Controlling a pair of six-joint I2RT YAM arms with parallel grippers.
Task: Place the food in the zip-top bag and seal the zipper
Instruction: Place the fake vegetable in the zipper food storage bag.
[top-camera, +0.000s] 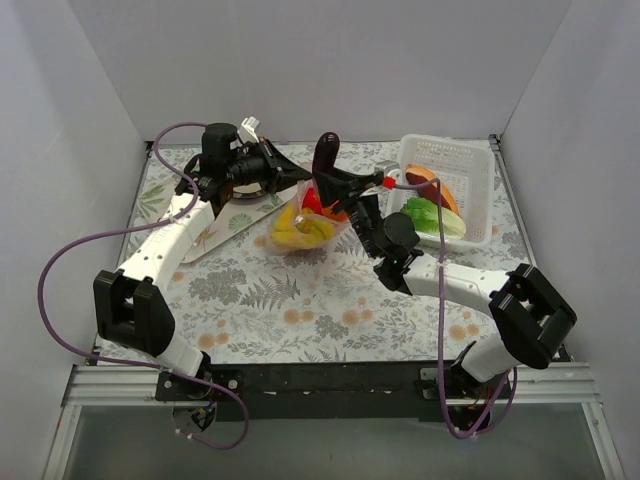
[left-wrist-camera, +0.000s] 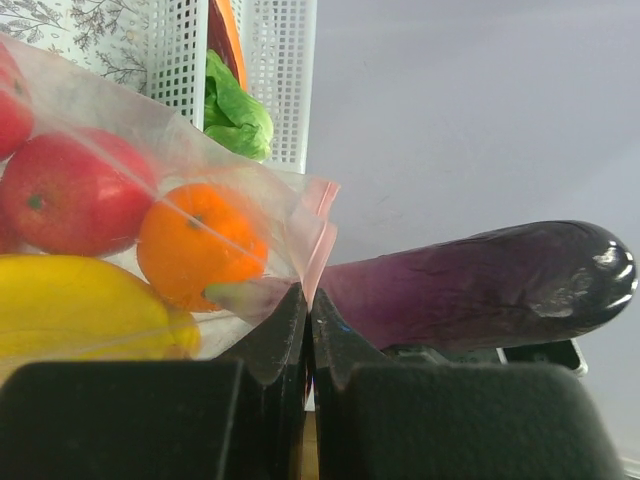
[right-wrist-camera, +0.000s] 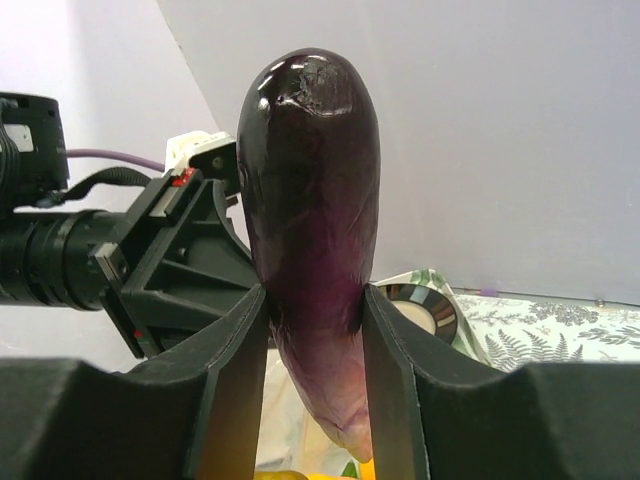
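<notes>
The clear zip-top bag (top-camera: 300, 225) hangs mid-table with a yellow banana (left-wrist-camera: 70, 300), an orange (left-wrist-camera: 195, 245) and red fruits (left-wrist-camera: 70, 195) inside. My left gripper (top-camera: 298, 172) is shut on the bag's pink zipper edge (left-wrist-camera: 320, 240), holding it up. My right gripper (top-camera: 352, 188) is partly open around the purple eggplant (right-wrist-camera: 310, 220) and holds it upright just above the bag's mouth; the eggplant also shows in the top view (top-camera: 326, 155) and in the left wrist view (left-wrist-camera: 480, 285).
A white slotted basket (top-camera: 470, 165) at the back right holds a green leafy piece (top-camera: 430, 218) and an orange-red piece (top-camera: 432, 185). A dark-rimmed plate (right-wrist-camera: 420, 305) lies behind the bag. White walls enclose the leaf-patterned table.
</notes>
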